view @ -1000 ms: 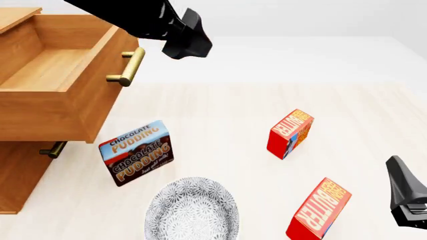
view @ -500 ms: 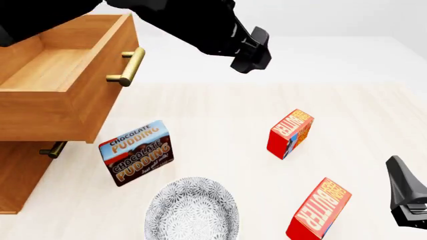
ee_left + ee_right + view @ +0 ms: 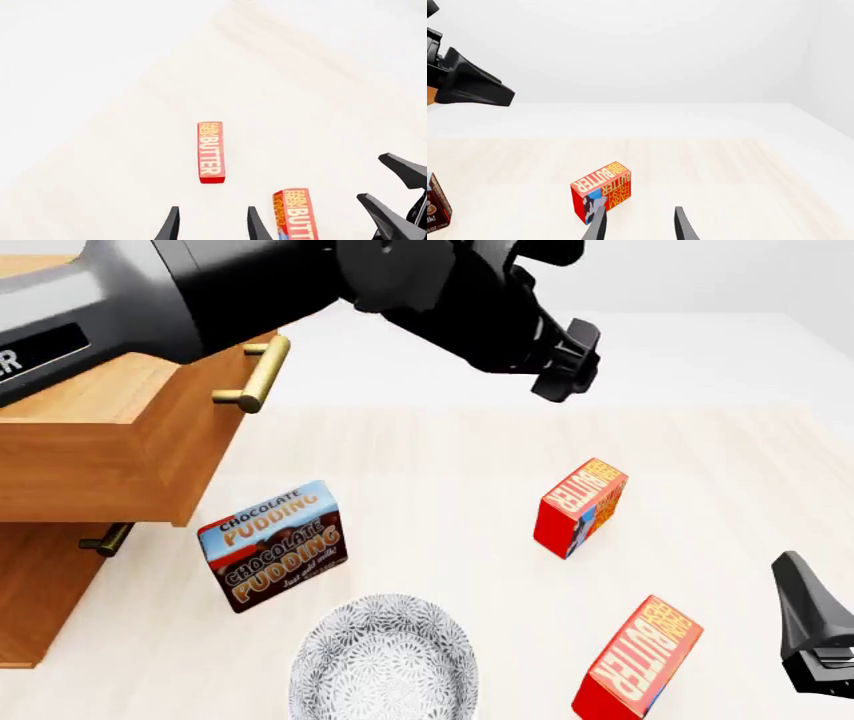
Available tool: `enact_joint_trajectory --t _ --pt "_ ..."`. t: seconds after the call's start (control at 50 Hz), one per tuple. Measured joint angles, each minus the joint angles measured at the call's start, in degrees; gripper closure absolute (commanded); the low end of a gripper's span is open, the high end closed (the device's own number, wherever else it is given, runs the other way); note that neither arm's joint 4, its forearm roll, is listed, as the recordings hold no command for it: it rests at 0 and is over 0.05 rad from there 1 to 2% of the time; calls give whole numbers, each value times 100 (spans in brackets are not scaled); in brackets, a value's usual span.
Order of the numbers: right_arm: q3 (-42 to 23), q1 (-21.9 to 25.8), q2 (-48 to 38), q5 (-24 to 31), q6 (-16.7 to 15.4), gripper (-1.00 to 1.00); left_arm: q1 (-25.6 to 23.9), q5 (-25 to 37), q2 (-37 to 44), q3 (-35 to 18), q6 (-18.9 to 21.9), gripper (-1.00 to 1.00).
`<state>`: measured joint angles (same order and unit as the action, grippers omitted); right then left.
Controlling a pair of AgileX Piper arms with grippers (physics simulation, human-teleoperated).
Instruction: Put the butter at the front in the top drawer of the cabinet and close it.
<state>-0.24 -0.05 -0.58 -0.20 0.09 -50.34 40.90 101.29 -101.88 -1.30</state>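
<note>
Front view: the honey-brown wooden cabinet (image 3: pixel 54 580) stands at the left of the pale wood-grain bench (image 3: pixel 441 500), its top drawer (image 3: pixel 120 455) pulled out, brass bar handle (image 3: pixel 256 375) facing right; the lower drawer's like handle (image 3: pixel 104 539) shows beneath it. The black left arm reaches across above the open drawer, and the left gripper (image 3: pixel 567 360) hangs in the air over the far part of the bench, holding nothing; in the left wrist view its fingers (image 3: pixel 170 227) stand moderately apart with bare bench between them. The butter at the front, a small red carton with pale letters on an orange face (image 3: pixel 638 658), lies tilted near the bench's near right edge, close to the right gripper (image 3: pixel 814 630), and also appears beside the left fingertips in the left wrist view (image 3: pixel 293 215). The second, identical red butter carton (image 3: pixel 581 508) stands farther back, well apart from the first. A brown-and-blue "Chocolate Pudding" box (image 3: pixel 274 545) stands just right of the cabinet, and a grey patterned round plate (image 3: pixel 384 660) lies in front of it. The right gripper's fingers (image 3: pixel 680 225) stand apart and empty.
</note>
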Motion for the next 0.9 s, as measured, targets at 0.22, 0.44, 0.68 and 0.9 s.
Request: enact_joint_trajectory --t 0.22,0.44,0.68,0.9 --pt "0 0 0 0 0 -100 -45 -317 318 -88 -112 -100" --pt "0 0 0 0 0 -100 -71 -623 649 -116 -228 -100" --pt "0 0 0 0 0 -100 -60 -803 1079 -336 -336 -100" --pt "0 0 -1 0 0 -100 -13 -879 1511 -579 -421 -100"
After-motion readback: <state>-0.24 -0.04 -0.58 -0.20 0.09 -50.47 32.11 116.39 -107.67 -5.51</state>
